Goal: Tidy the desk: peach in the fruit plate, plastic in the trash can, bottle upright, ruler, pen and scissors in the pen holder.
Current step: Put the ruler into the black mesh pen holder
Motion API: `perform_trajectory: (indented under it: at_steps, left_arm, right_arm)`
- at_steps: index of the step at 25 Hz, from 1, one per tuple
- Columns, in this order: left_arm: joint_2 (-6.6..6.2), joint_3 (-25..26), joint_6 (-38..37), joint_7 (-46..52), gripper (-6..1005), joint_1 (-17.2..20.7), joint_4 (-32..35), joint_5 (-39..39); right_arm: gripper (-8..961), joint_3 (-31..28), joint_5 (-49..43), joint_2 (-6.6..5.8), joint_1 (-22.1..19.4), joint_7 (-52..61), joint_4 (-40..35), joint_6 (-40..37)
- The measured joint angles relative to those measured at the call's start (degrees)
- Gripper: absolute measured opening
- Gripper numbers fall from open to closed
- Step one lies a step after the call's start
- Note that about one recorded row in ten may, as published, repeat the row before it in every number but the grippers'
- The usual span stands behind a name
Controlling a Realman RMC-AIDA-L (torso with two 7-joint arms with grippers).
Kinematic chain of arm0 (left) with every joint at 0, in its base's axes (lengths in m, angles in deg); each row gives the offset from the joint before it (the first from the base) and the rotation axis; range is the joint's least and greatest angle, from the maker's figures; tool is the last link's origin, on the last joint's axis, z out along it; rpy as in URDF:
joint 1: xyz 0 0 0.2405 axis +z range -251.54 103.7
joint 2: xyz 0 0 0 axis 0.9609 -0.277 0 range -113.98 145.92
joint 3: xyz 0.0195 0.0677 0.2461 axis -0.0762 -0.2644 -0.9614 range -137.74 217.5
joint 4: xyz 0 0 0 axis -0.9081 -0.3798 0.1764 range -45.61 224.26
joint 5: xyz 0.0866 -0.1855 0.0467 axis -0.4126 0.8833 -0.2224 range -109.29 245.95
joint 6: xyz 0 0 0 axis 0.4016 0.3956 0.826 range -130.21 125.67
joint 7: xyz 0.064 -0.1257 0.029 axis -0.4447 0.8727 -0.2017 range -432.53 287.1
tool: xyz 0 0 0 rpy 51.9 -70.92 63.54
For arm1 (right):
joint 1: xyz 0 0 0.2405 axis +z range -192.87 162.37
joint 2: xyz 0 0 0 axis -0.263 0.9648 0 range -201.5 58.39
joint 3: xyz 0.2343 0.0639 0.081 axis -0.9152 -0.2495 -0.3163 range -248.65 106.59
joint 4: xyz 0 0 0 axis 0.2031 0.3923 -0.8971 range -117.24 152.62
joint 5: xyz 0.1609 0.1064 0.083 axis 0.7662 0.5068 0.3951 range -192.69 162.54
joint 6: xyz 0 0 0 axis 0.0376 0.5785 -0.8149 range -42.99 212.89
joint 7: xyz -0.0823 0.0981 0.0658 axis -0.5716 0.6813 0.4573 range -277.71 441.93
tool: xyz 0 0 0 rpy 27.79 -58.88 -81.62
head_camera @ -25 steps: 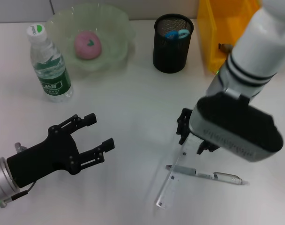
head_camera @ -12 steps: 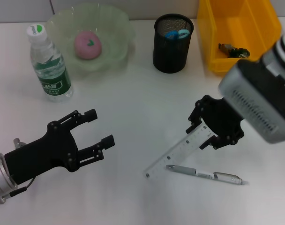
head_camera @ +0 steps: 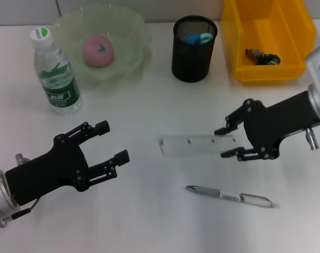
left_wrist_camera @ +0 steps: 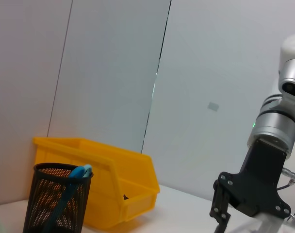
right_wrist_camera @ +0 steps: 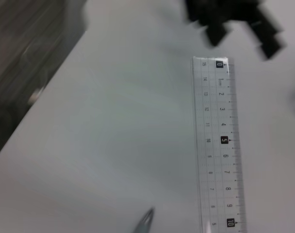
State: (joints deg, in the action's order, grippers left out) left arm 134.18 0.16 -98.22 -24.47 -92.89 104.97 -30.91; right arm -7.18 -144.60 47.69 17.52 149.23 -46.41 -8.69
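My right gripper [head_camera: 223, 143] is shut on one end of the clear ruler [head_camera: 194, 145], which sticks out level toward the table's middle. The right wrist view shows the same ruler [right_wrist_camera: 216, 145] running away from the camera. The grey pen [head_camera: 229, 196] lies on the table just nearer than the ruler. Blue scissors handles [head_camera: 198, 38] poke out of the black mesh pen holder [head_camera: 193, 60]. The pink peach [head_camera: 99, 51] sits in the green fruit plate [head_camera: 129, 31]. The bottle [head_camera: 55, 74] stands upright. A dark crumpled piece of plastic [head_camera: 262, 56] lies in the yellow trash can [head_camera: 239, 47]. My left gripper [head_camera: 113, 141] hovers open at the near left.
The left wrist view shows the pen holder [left_wrist_camera: 55, 201], the yellow bin [left_wrist_camera: 118, 187] and the right gripper [left_wrist_camera: 224, 218] farther off. The pen's tip [right_wrist_camera: 145, 221] shows in the right wrist view.
The right gripper has lifted the ruler off the pen and swung it from slanted to level while the arm drew back to the right. The pen and left arm stayed put.
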Motion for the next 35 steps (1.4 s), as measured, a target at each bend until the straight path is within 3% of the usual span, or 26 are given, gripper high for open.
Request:
perform_trajectory:
  at_steps: [5, 16, 35]
  left_arm:
    - [0.00, -0.15, -0.37, -0.06, 828, -0.03, 0.00, 0.06]
    - [0.11, -0.39, -1.46, 0.43, 827, -0.16, 0.48, -0.03]
    - [0.27, -0.63, -2.37, -0.01, 827, -1.11, 0.33, -0.34]
  right_arm:
    - [378, -7.61, 7.41, -0.07, -1.34, -1.75, 7.90, 0.40]
    - [378, -9.07, 35.67, -0.02, -7.84, -11.95, 27.33, 5.07]
    - [378, -8.70, 43.64, 0.20, -5.24, -12.33, 41.01, 13.57]
